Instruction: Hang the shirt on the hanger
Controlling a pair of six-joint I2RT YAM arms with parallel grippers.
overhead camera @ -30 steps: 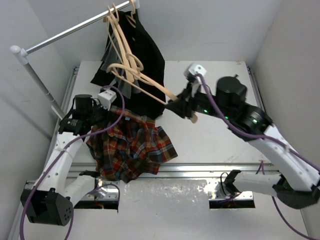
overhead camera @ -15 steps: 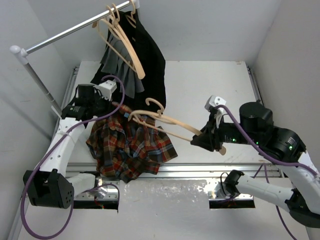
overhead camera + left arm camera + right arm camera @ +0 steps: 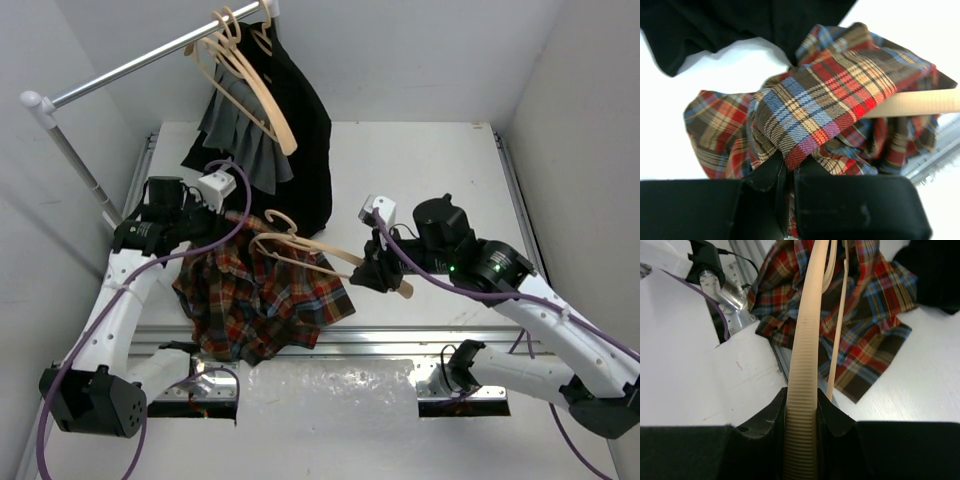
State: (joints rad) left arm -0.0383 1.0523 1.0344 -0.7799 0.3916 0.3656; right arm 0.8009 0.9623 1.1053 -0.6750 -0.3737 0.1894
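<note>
The plaid shirt (image 3: 262, 300) lies crumpled on the table at the front left. My left gripper (image 3: 196, 228) is shut on a fold of its cloth (image 3: 805, 125) and holds it raised. My right gripper (image 3: 383, 274) is shut on one ribbed arm end of the tan hanger (image 3: 300, 246). The hanger reaches left over the shirt, its hook near the left gripper. In the right wrist view the hanger (image 3: 807, 340) runs from my jaws out over the shirt (image 3: 865, 320). In the left wrist view the hanger's far arm (image 3: 920, 102) goes under the lifted plaid cloth.
A white rail (image 3: 140, 62) crosses the back left, with several more tan hangers (image 3: 245, 80), a black garment (image 3: 295, 120) and a grey garment (image 3: 240, 140) hanging from it. An aluminium rail (image 3: 440, 335) runs along the table's front edge.
My right gripper carried the hanger off the rail, down and toward the front, until it lies over the shirt. My left gripper stayed on the shirt's upper edge, shifting slightly.
</note>
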